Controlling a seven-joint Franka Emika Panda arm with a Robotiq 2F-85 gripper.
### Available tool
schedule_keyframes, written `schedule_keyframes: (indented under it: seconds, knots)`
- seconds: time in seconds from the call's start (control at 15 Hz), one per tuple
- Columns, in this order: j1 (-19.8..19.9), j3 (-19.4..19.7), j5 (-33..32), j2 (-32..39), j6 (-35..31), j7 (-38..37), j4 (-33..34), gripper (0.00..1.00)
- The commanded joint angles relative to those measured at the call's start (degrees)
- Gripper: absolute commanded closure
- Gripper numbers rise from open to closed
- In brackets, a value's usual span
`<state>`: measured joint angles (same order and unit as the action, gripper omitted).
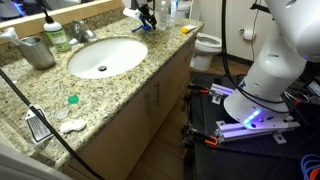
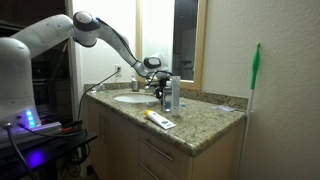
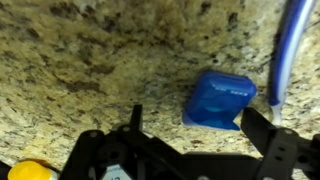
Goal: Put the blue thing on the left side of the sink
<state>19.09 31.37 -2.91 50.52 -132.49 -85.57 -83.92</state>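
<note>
Speckled beige granite of the counter [image 3: 80, 60] fills the wrist view, and on it lies the blue thing [image 3: 218, 100], a low, squarish block with rounded corners, right of centre. The claw [image 3: 192, 113] shows at the bottom edge with its two dark fingers [image 3: 258, 130] spread wide. The blue thing sits in the gap between them, much closer to the finger on the picture's right. That finger's tip overlaps the block's lower corner, though I cannot tell whether they touch. A curved blue-and-white handle [image 3: 288, 50] lies near the right edge, and a yellow object [image 3: 30, 171] shows at the lower left corner. In an exterior view, the sink [image 1: 120, 45] is set in the counter with the faucet [image 1: 80, 30] behind it. The claw [image 1: 147, 18] hangs low over the granite past the basin's rim, and the blue thing shows right under the claw there. A tiny green piece [image 1: 72, 99] lies on the near stretch of counter. In an exterior view, the arm [image 2: 100, 30] stretches from the left, with the claw [image 2: 158, 90] down at the counter just beside an upright bottle [image 2: 172, 93], beyond the sink [image 2: 130, 98].
</note>
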Motion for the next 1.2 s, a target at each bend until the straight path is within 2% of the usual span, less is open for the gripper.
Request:
schedule_keyframes:
  seconds: [0.0,0.07,0.13,0.27,0.6,0.73,0.93,1.13]
  knots:
    - [0.80,-0.76,-0.72,0.34,0.40,-0.37,0.84,0.25]
    - [0.44,-0.30,-1.15,0.65,0.00,-0.93,0.85,0.26]
    - [0.85,-0.39,-1.13,0.82,-0.03,-0.54,1.21,0.32]
    - [1.49,-0.76,-0.91,0.89,-0.02,0.07,1.93,0.48]
    - [3.17,-1.24,-0.21,1.15,-0.19,0.74,3.26,0.81]
    - [1.84,-1.09,-0.41,0.33,-0.70,-0.64,1.91,0.81]
    - [0.74,-1.91,1.18,-2.72,-0.19,1.50,-0.29,0.81]
    - [-1.67,-3.42,1.68,-10.44,-1.21,5.79,-5.89,0.81]
